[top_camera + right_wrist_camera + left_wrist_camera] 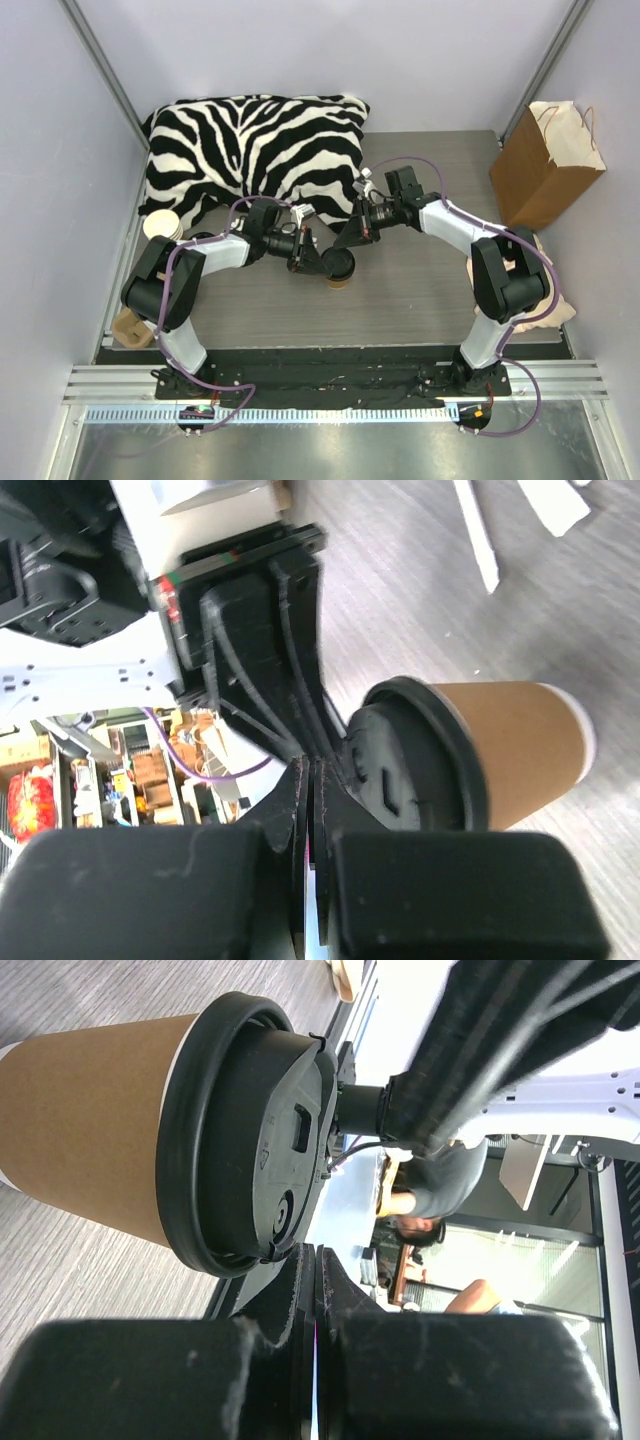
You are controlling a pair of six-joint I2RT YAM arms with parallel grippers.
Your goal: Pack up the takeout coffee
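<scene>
Left gripper point(325, 262): shut, fingers point(290, 1295) pressed flat together, nothing between them. Reaches in from the left and ends with its tips at the rim of the lid point(250, 1140), touching it or just short of it; cannot tell which. Right gripper point(352, 240): shut as well, empty, fingers point(295, 800) closed on each other. Points in from the far right and stays off the lid's top face, tips clear of the plastic in the left wrist view. Cup point(341, 281): brown paper, black lid seated all round, upright on the table point(430, 290) near its middle, between the two grippers and gripped by neither. Zebra pillow point(250, 150) behind it, across the far left of the table, just beyond the left arm's wrist. Brown bag point(545, 165) upright at the far right corner, mouth open, well apart from the cup. Stack of cups point(160, 224) at the left edge, beside the pillow.
</scene>
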